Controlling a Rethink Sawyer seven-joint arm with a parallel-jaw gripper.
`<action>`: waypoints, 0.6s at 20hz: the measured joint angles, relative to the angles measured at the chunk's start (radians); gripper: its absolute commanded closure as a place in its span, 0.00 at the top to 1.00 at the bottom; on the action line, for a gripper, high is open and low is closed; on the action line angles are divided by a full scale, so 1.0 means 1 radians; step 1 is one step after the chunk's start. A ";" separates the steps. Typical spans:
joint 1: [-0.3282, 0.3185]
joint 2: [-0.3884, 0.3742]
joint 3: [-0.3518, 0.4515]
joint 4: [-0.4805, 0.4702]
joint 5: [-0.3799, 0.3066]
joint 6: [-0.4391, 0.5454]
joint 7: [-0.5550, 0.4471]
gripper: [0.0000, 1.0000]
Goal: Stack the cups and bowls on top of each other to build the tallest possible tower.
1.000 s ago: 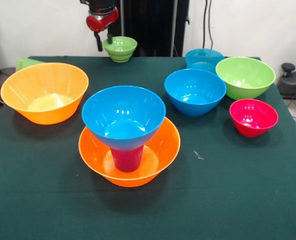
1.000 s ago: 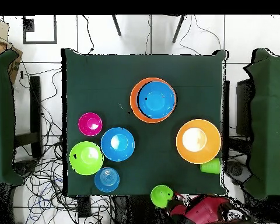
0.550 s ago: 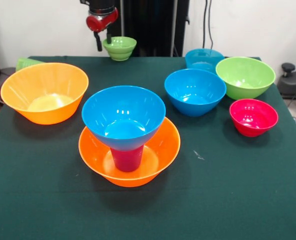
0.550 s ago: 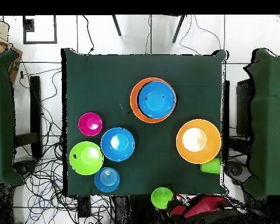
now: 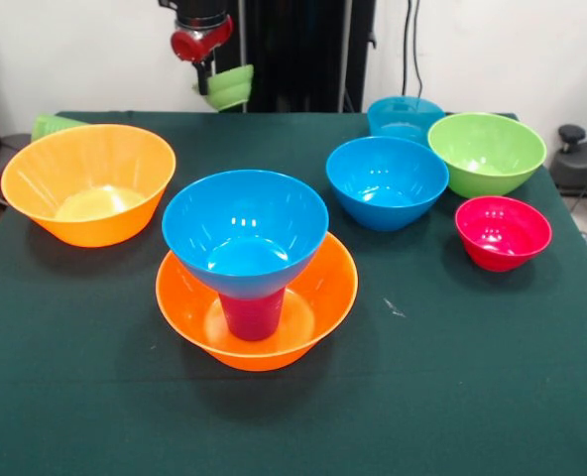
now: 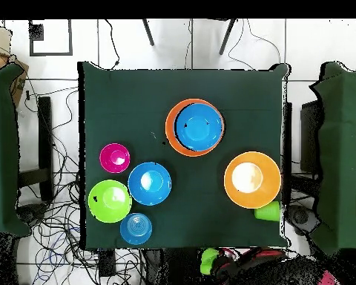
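Lime green bowl (image 5: 230, 87) tilted, gripped by hand (image 5: 206, 79)

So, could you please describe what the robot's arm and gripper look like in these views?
The arm's end is a rounded glossy red housing under a black cylindrical section. The gripper below it is dark and slim. From overhead, the arm looks red and black.

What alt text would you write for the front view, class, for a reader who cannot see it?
A tower stands on a green table: a blue bowl on a magenta cup inside an orange bowl. Behind it, the gripper holds a tilted small green bowl off the table. Five more bowls sit around.
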State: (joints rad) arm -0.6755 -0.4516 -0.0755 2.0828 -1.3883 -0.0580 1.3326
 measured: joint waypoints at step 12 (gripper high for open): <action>0.009 0.015 -0.038 -0.020 0.000 -0.019 0.000 0.00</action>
State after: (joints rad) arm -0.6661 -0.4367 -0.1132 2.0632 -1.3881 -0.0775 1.3326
